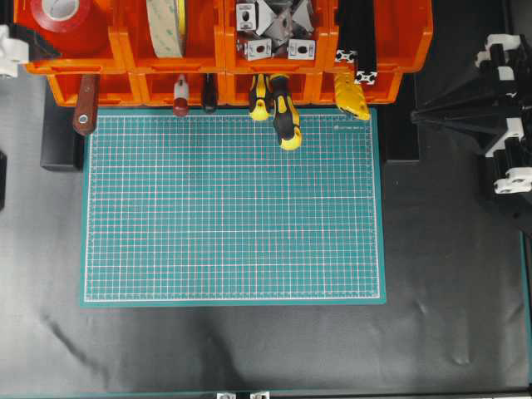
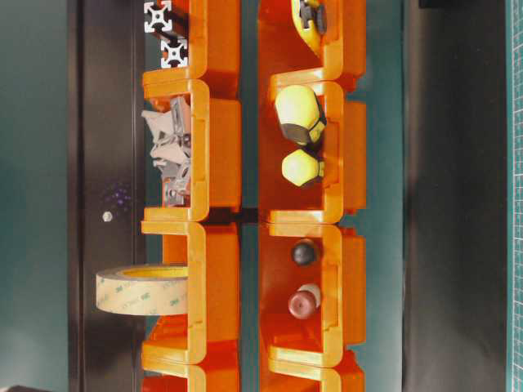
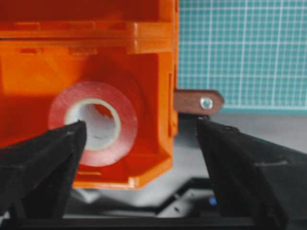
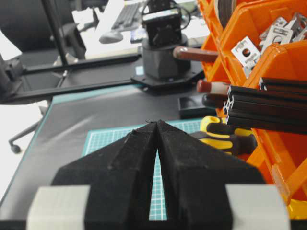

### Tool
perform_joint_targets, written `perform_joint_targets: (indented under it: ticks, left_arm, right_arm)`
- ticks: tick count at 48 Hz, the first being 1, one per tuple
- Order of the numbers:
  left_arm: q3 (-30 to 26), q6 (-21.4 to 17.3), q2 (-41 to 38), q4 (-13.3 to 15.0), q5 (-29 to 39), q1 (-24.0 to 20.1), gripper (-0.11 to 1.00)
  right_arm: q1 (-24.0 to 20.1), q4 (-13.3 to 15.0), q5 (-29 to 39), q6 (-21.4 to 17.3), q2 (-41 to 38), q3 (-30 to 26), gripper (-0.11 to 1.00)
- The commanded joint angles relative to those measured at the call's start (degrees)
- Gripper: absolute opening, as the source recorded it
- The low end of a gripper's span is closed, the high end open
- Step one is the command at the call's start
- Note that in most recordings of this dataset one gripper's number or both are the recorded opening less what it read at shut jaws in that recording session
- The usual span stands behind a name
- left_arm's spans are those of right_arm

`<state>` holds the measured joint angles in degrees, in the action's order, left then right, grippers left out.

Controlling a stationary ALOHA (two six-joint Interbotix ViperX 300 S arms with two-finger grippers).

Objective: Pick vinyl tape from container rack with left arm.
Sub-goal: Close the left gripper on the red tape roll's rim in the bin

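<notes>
The left gripper point(image 3: 139, 143) is hovering with its jaws spread wide, gripping nothing. The vinyl tape point(image 3: 93, 123) is lying flat in the far-left upper bin of the container rack point(image 3: 144, 62), its white core hole facing straight up at the wrist camera, so the roll's axis is standing vertical. In the left wrist view the left jaw is overlapping the tape's lower-left edge, while the right jaw is sitting outside the bin wall; contact cannot be judged. A brown tool handle point(image 3: 197, 102) with a metal rivet is projecting from the rack just beside the bin, over the edge of the green cutting mat point(image 3: 240, 48).

The right gripper point(image 4: 157, 125) is resting with its jaws pressed together, well apart from the tape, above the bench point(image 1: 249, 349).

In the neighbouring bin, a cream-yellow tape roll point(image 2: 143, 290) is standing on edge, carrying repeated "3M" printing on its liner.
</notes>
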<state>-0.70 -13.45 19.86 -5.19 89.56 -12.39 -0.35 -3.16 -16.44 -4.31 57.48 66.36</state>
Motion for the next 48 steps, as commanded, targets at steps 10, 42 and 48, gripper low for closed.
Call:
perform_joint_targets:
  ticks: [10,42,48]
  left_arm:
    - [2.55,0.18,0.88,-0.18,-0.79,-0.53,0.86]
    - [9.05,0.09,2.64,-0.18,-8.96,-2.29,0.85]
    - [9.05,-0.09,2.72,-0.18,-8.88,-2.29,0.83]
  right_arm:
    - [-0.09,-0.09,-0.70,0.09,-0.09,-2.02,0.01]
    - [-0.09,-0.09,-0.35,0.09,-0.09,-2.02,0.01]
    - [-0.09,-0.18,-0.35,0.09,0.00,-2.02,0.01]
